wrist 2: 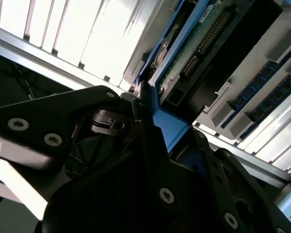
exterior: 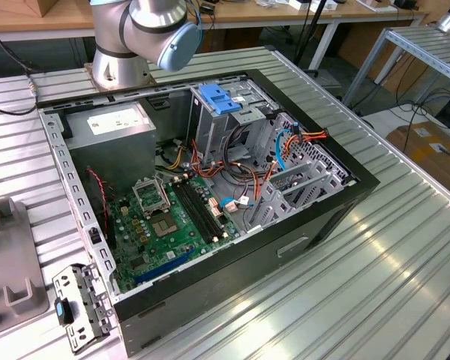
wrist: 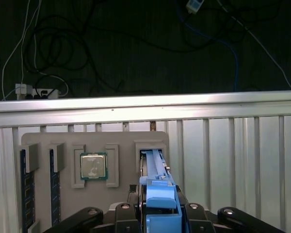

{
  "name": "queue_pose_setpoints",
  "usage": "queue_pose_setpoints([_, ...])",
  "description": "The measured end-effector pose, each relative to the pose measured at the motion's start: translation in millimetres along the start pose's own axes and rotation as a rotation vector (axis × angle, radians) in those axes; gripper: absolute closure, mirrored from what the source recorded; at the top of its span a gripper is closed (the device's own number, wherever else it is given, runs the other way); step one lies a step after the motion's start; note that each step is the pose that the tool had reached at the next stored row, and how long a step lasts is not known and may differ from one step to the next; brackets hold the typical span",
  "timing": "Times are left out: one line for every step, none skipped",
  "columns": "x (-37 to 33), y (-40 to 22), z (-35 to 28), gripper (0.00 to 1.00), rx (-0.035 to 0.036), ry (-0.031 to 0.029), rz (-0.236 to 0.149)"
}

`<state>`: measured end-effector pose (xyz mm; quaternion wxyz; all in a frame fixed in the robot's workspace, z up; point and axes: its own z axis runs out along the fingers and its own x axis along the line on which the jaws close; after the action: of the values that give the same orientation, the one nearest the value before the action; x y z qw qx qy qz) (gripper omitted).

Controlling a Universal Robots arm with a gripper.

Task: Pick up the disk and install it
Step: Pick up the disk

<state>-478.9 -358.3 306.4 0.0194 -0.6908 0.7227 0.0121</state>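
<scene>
The disk stands on edge in a slot of a grey holder tray, its blue side rail facing the camera. In the second wrist view the disk shows its green circuit board and blue rail. My gripper sits over the disk's near end, with a dark finger on each side of the blue rail, shut on it. In the second wrist view the gripper clasps the same rail. The exterior view shows the arm's base and elbow behind the computer case.
An open computer case lies on the ribbed metal table, with a motherboard, a grey power supply box, a drive cage topped by a blue clip and loose cables. The holder tray also carries a processor and memory sticks.
</scene>
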Motion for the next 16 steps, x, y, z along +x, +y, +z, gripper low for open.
queue_pose_setpoints([-0.1,0.0,-2.0,0.63,0.0002,0.0005,0.0])
queue_pose_setpoints([-0.2,-0.1,-3.8,0.63,0.0003,0.001,0.0])
queue_pose_setpoints([-0.2,-0.1,-5.1,0.63,0.0002,0.0013,0.0])
queue_pose_setpoints([-0.3,-0.1,-6.2,0.63,0.0004,0.0015,0.0])
queue_pose_setpoints([-0.4,-0.1,-9.0,0.63,0.0005,0.0019,0.0])
queue_pose_setpoints([-0.5,-0.1,-10.8,0.63,0.0006,0.0024,0.0])
queue_pose_setpoints([-0.5,-0.1,-12.0,0.63,0.0006,0.0028,0.0])
queue_pose_setpoints([-0.6,-0.1,-13.9,0.63,0.0008,0.0038,0.0])
queue_pose_setpoints([-0.7,-0.1,-15.0,0.63,0.0009,0.0047,0.0])
queue_pose_setpoints([-0.7,-0.2,-16.2,0.63,0.0011,0.0058,0.0])
queue_pose_setpoints([-0.8,-0.2,-17.7,0.63,0.0012,0.0071,0.0])
queue_pose_setpoints([-0.8,-0.2,-19.2,0.63,0.0014,0.0083,0.0])
queue_pose_setpoints([-0.9,-0.2,-21.3,0.63,0.0017,0.0098,0.0])
queue_pose_setpoints([-1.0,-0.2,-22.6,0.63,0.0017,0.0111,0.0])
queue_pose_setpoints([-1.1,-0.2,-23.8,0.63,0.0019,0.0124,0.0])
queue_pose_setpoints([-1.1,-0.2,-25.2,0.63,0.0021,0.0141,0.0])
